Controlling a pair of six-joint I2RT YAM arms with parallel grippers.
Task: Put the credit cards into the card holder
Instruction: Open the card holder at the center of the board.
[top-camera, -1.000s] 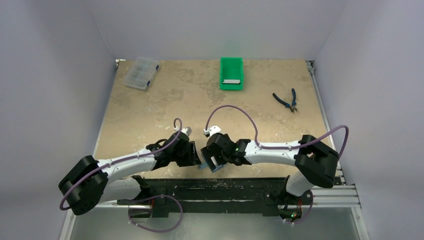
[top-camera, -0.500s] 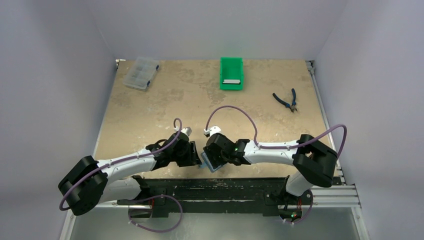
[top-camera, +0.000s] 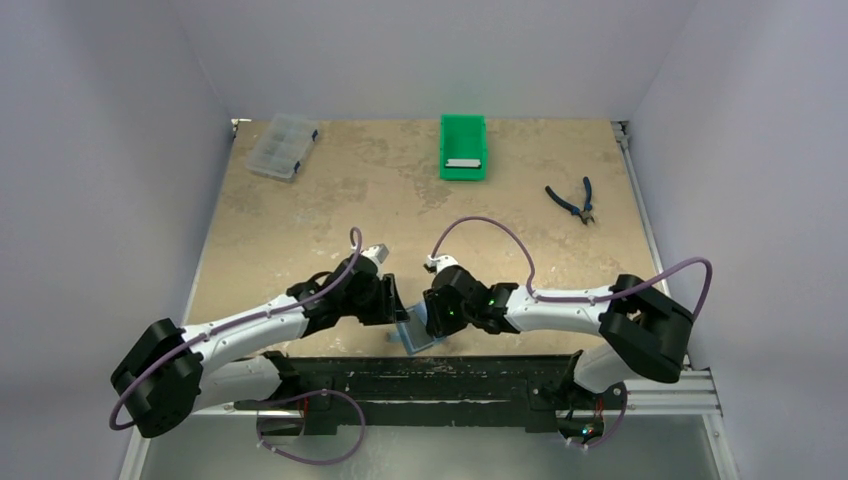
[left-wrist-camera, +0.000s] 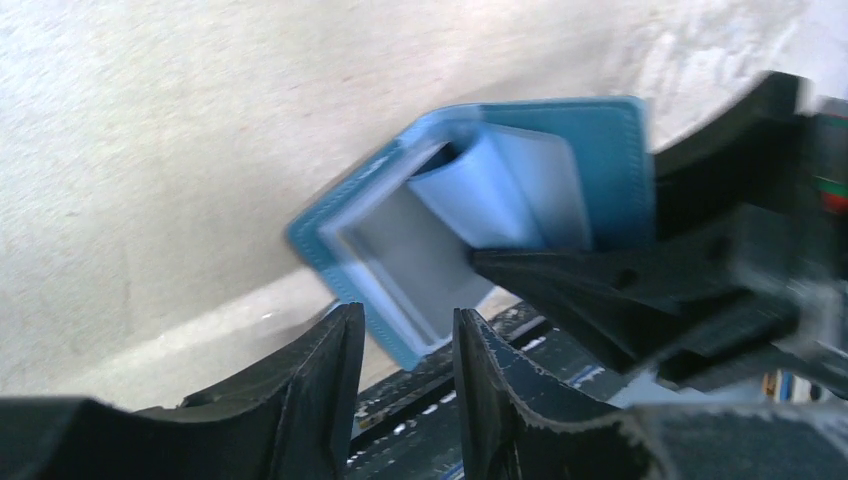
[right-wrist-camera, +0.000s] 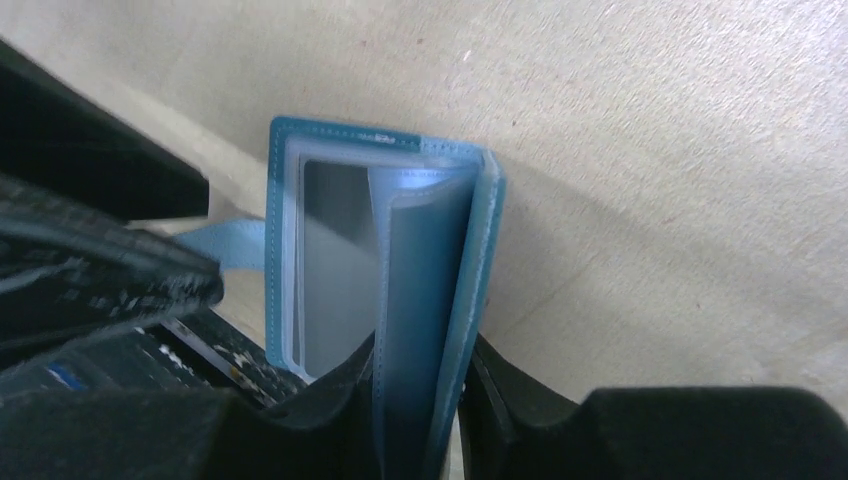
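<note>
teal-blue square folding card holder (top-camera: 414, 330) stands open at the 6 o'clock edge of the beige table (top-camera: 330, 200). right gripper (right-wrist-camera: 415, 385) is clamped on one cover; left gripper (left-wrist-camera: 405, 325) straddles the other cover's corner, grip cannot be told. silvery flat credit cards (top-camera: 464, 162) lie in the green plastic bin (top-camera: 463, 130) at 12 o'clock.

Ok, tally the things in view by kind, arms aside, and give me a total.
Wallet: 1
Green bin: 1
Card stack in the bin: 1, too small to count card by card
Clear box: 1
Pliers: 1
Total: 5
</note>
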